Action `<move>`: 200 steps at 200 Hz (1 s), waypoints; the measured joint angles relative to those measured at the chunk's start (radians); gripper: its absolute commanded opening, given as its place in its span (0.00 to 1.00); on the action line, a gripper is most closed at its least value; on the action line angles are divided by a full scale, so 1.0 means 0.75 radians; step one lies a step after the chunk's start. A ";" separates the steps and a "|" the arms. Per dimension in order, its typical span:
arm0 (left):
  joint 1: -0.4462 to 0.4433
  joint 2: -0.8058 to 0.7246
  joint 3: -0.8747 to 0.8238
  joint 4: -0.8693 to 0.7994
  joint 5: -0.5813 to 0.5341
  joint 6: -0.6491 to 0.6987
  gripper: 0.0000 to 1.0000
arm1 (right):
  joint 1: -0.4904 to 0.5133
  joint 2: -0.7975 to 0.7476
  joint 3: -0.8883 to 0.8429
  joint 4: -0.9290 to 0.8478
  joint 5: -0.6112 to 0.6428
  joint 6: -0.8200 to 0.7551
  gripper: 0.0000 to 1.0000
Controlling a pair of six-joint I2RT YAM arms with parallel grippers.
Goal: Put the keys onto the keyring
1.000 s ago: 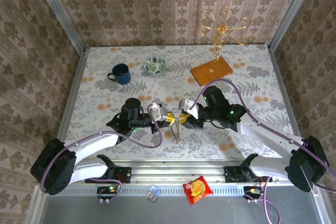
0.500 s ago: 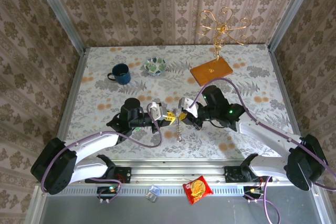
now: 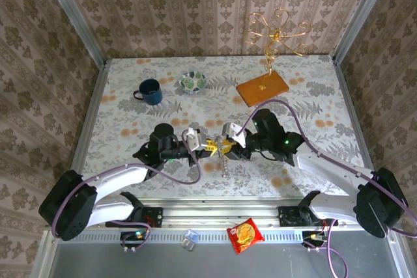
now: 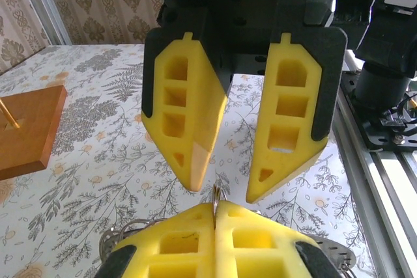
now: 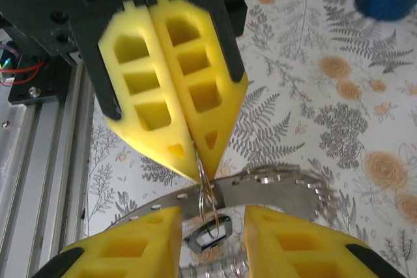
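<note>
My left gripper is shut on the thin steel keyring, which stands up between its yellow pads. Seen from the right wrist, the keyring pokes out below the left gripper's closed fingers. A small metal tag hangs from it, in front of a curved perforated silver strip. My right gripper faces it tip to tip, open, its fingers apart on either side of the ring and touching nothing. A silver chain dangles below the two grippers. The keys are hidden.
A blue mug and a patterned bowl stand at the back left. A wooden base with a gold wire stand is at the back right. A red snack packet lies beyond the near rail.
The dangling chain hangs much as before, its lower end slightly further right. Both grippers stay tip to tip at mid-table, hardly shifted.
</note>
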 measured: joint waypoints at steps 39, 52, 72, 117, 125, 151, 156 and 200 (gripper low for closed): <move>0.000 0.028 -0.014 0.093 0.001 -0.050 0.00 | -0.003 0.003 -0.003 0.062 -0.021 0.018 0.25; 0.000 0.035 -0.022 0.117 0.001 -0.065 0.00 | -0.003 0.009 -0.003 0.077 -0.026 0.026 0.19; 0.002 0.045 -0.033 0.153 -0.002 -0.088 0.00 | -0.003 0.019 -0.003 0.088 -0.044 0.031 0.09; 0.003 0.049 -0.047 0.174 -0.017 -0.119 0.08 | -0.007 0.030 -0.007 0.094 -0.057 0.028 0.00; 0.002 0.049 -0.047 0.173 -0.021 -0.117 0.18 | -0.007 0.030 -0.007 0.093 -0.057 0.023 0.00; 0.000 0.042 -0.047 0.151 -0.037 -0.106 0.33 | -0.007 0.042 0.022 0.000 -0.048 -0.023 0.00; -0.001 0.036 -0.047 0.135 -0.036 -0.096 0.34 | -0.007 0.050 0.037 -0.024 -0.046 -0.039 0.00; -0.001 -0.018 0.007 -0.071 -0.042 0.006 0.40 | -0.005 0.097 0.178 -0.224 -0.007 -0.160 0.00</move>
